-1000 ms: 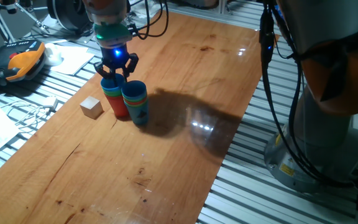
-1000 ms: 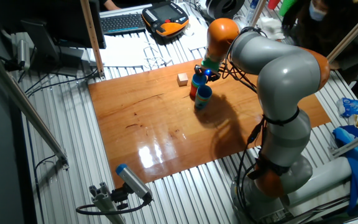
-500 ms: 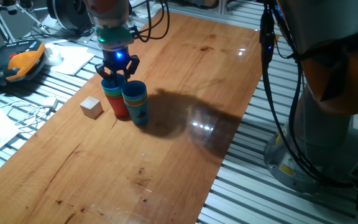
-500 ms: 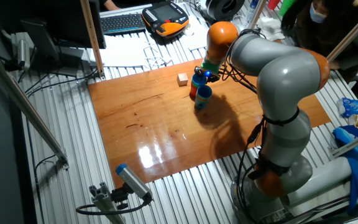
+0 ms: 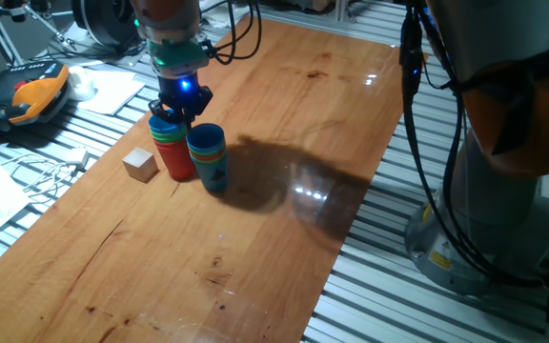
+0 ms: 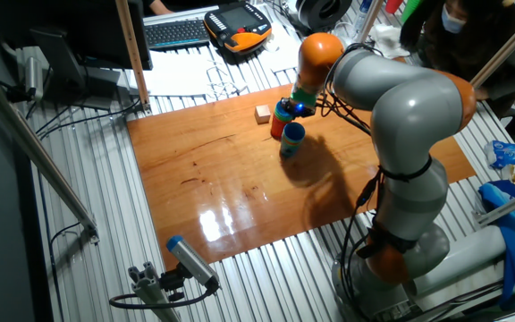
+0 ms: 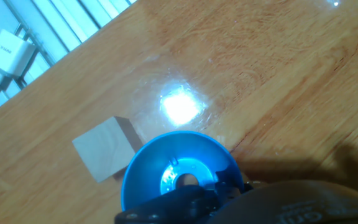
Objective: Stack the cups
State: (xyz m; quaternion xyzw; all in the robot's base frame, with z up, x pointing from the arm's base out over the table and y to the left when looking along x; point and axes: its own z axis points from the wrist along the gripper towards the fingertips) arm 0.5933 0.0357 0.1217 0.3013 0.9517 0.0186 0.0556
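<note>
We see the claw point(image 5: 180, 103) directly above the taller cup stack point(image 5: 172, 145) (blue cup on top), a shorter blue-topped stack point(image 5: 208, 157) touching it, the wooden cube point(image 5: 141, 164) nearby on the desk point(image 5: 284, 124); whether its fingers grip, we cannot tell

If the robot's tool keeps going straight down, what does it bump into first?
Most likely the blue cup topping the taller stack. The tool points down right over its open mouth, though the exact gap is unclear.
</note>
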